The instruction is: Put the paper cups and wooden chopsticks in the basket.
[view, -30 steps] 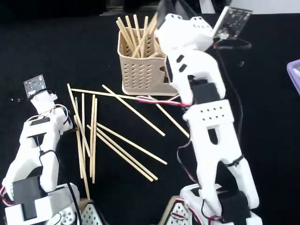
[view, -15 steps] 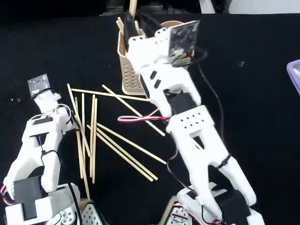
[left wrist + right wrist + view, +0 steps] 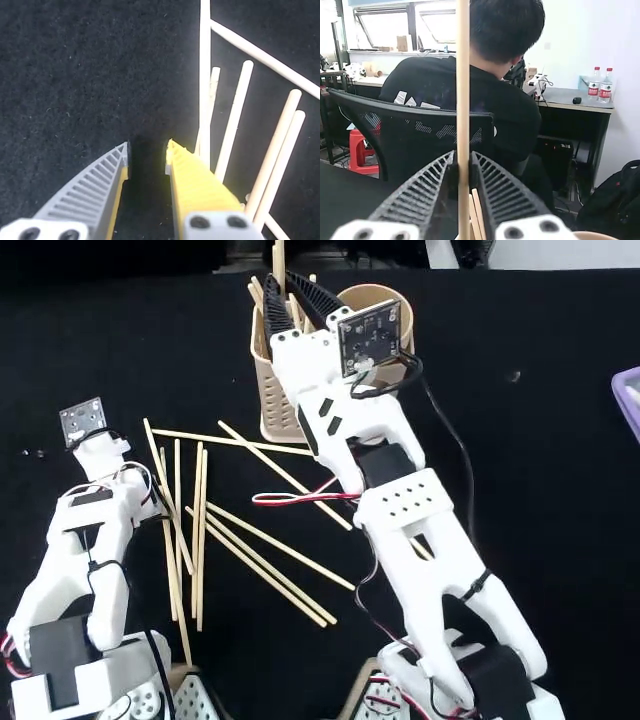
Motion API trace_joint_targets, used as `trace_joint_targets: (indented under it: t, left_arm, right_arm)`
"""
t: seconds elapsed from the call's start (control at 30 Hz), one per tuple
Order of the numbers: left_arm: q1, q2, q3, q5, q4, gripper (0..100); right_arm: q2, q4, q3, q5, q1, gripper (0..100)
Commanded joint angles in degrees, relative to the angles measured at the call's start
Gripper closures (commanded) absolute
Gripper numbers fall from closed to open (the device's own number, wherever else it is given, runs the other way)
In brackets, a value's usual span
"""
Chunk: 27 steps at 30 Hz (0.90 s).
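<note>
A: The chopstick (image 3: 463, 75) stands upright over the basket (image 3: 272, 400) at 12 o'clock, with the right jaws clamped on it.
B: Lower it straight, then let go. The left jaws sit parted and empty by the loose sticks (image 3: 200, 530) at 9 o'clock.
</note>
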Motion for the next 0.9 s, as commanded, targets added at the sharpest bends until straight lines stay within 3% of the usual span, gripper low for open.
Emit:
trace_joint_targets:
  t: [0.0, 0.23, 0.43, 0.87]
  left_arm:
    - [0.7, -0.4, -0.1, 0.1, -0.8, 87]
    - [0.8, -0.4, 0.4, 0.1, -0.9, 87]
    - [0.9, -0.4, 0.3, 0.1, -0.9, 87]
    - [0.9, -0.4, 0.3, 0.1, -0.9, 87]
  right_arm:
    - [2.2, -1.9, -3.2, 0.6, -0.1, 98.6]
    - [7.8, -1.8, -5.8, 0.5, 0.8, 98.3]
    - [7.9, -1.7, -5.9, 0.2, 0.7, 88.5]
    - [5.1, -1.4, -4.5, 0.1, 0.8, 88.6]
